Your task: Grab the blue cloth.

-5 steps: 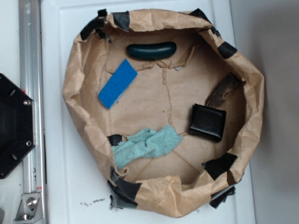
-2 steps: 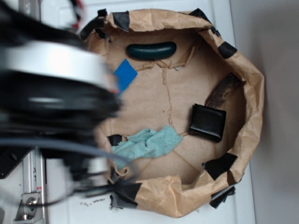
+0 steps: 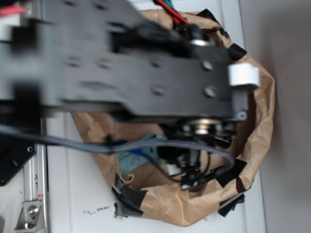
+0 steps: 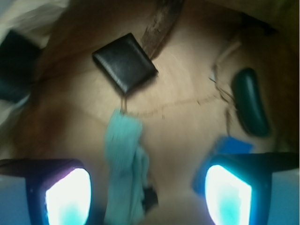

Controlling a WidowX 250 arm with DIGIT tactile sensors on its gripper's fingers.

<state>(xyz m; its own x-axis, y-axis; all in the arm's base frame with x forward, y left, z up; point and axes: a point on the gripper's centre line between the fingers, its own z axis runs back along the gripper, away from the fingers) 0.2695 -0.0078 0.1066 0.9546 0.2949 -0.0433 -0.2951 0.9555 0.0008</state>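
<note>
The blue cloth (image 4: 124, 164) is a light teal terry rag lying on the brown paper floor of the bowl, between my two fingers and nearer the left one. In the exterior view much of it (image 3: 150, 141) shows under the arm. My gripper (image 4: 149, 190) is open and empty, hovering above the cloth; its pads (image 4: 68, 197) glow bright. In the exterior view the arm covers most of the bowl, and the gripper (image 3: 192, 165) hangs over the lower middle.
A black square block (image 4: 124, 62) lies ahead, a brown wood piece (image 4: 161, 21) behind it. A dark teal sausage shape (image 4: 251, 103) lies at right, a royal-blue rectangle (image 4: 232, 144) by the right finger. The crumpled paper wall (image 3: 165, 201) rings everything.
The arm has swung from the left across the bowl and now covers most of it, with the gripper over the cloth. The objects have not moved.
</note>
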